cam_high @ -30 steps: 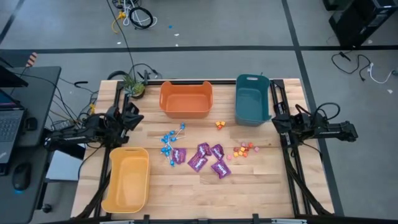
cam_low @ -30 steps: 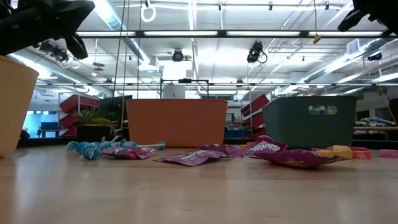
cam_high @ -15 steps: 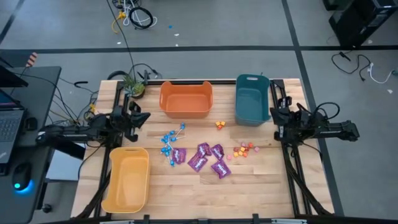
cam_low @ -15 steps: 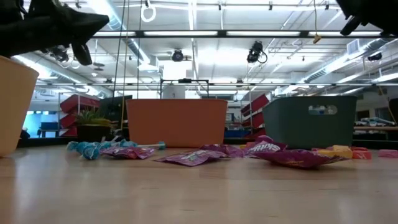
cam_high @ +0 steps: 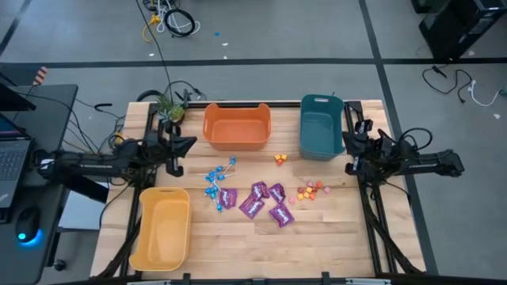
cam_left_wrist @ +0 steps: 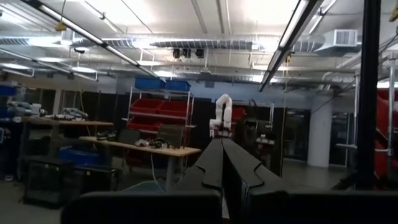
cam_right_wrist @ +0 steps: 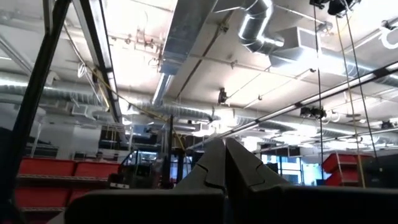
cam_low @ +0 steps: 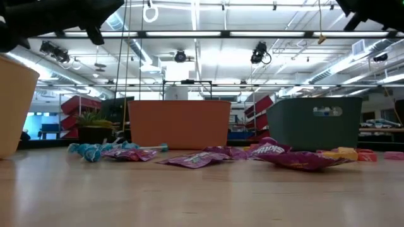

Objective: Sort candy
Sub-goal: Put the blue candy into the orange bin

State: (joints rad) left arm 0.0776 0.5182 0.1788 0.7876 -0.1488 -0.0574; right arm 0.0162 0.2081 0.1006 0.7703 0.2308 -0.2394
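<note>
On the light wooden table [cam_high: 317,237], the candy lay loose in three small groups in the middle. Blue-wrapped lollipops on thin sticks [cam_high: 215,179] were on the left side of the pile, just below the empty orange plastic bin [cam_high: 237,127]. Shiny purple flat packets [cam_high: 263,202] were spread beside them, some touching each other. Tiny orange, red and pink pieces [cam_high: 310,190] were on the right side, below the dark teal plastic bin [cam_high: 321,127], and a few more small pieces [cam_high: 280,159] lay between the two bins. An empty yellow plastic bin [cam_high: 161,228] stood at the left front part of the table, well apart from the candy.

The left gripper [cam_high: 187,143] was above the left edge of the table, near the orange bin, and its two dark fingers [cam_left_wrist: 214,165] were pressed together, holding nothing. The right gripper [cam_high: 348,147] was above the right edge, just beside the teal bin, and its fingers [cam_right_wrist: 214,163] were also closed on nothing. A small green potted plant [cam_high: 168,108] stood at the far left corner.
</note>
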